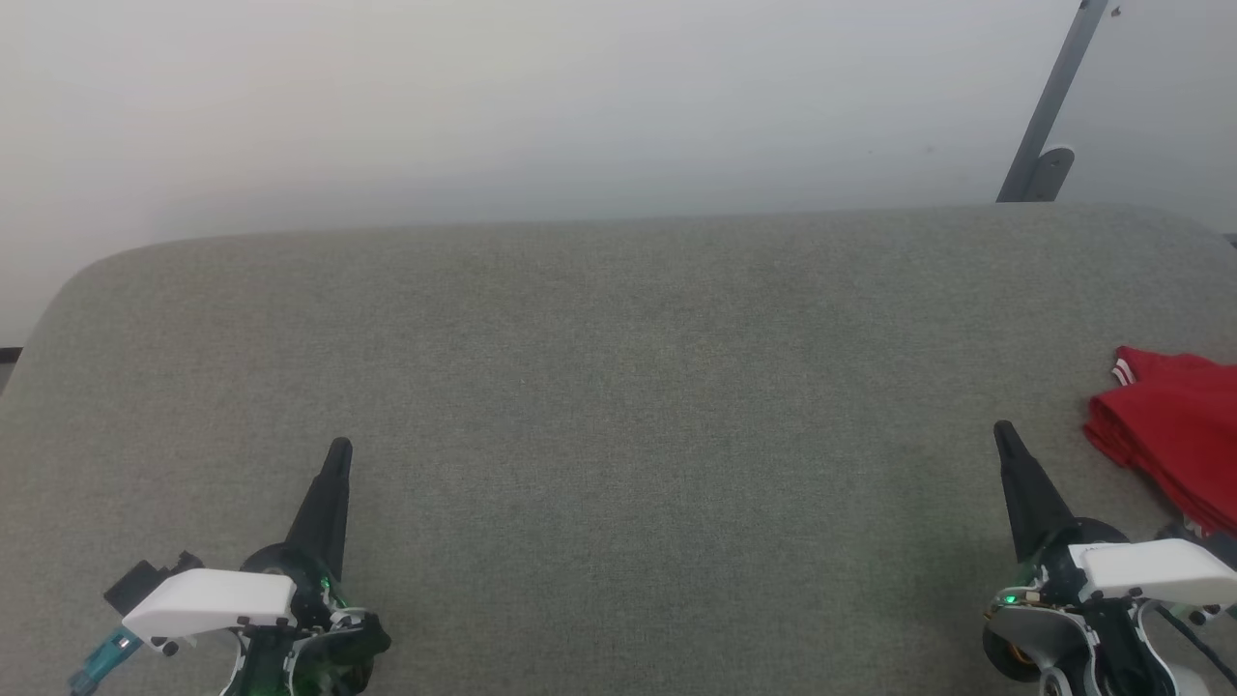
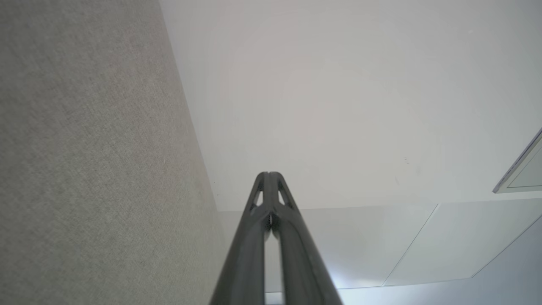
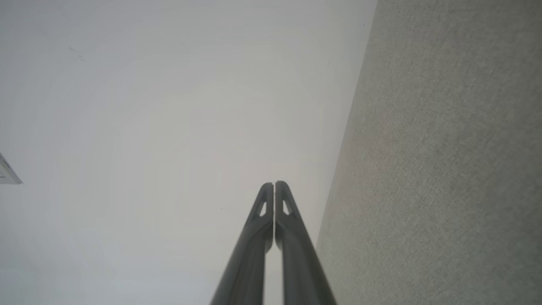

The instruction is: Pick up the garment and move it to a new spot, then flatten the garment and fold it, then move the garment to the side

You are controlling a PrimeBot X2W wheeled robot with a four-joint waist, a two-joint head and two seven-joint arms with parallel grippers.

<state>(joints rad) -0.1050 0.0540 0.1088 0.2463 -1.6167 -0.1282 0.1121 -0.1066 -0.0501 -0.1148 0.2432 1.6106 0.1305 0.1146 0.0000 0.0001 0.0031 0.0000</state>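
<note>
Head view: the garment (image 1: 1174,435) lies folded at the right edge of the grey fabric surface (image 1: 618,387), near the right gripper (image 1: 1003,431). Both it and the left gripper (image 1: 339,448) are pinched together, empty.

We take this for a bare test room or lab. A wide table (image 1: 618,367) with rounded corners is covered edge to edge in plain grey-green cloth and stands against a blank white wall (image 1: 483,97). A grey metal strut (image 1: 1051,106) slants up that wall from a rounded foot. In the left wrist view, pale flat panels (image 2: 423,245) meet in thin seams. The left gripper (image 1: 338,449) and right gripper (image 1: 1003,430), with exposed wiring and small green lights, sit over the table's near edge.
</note>
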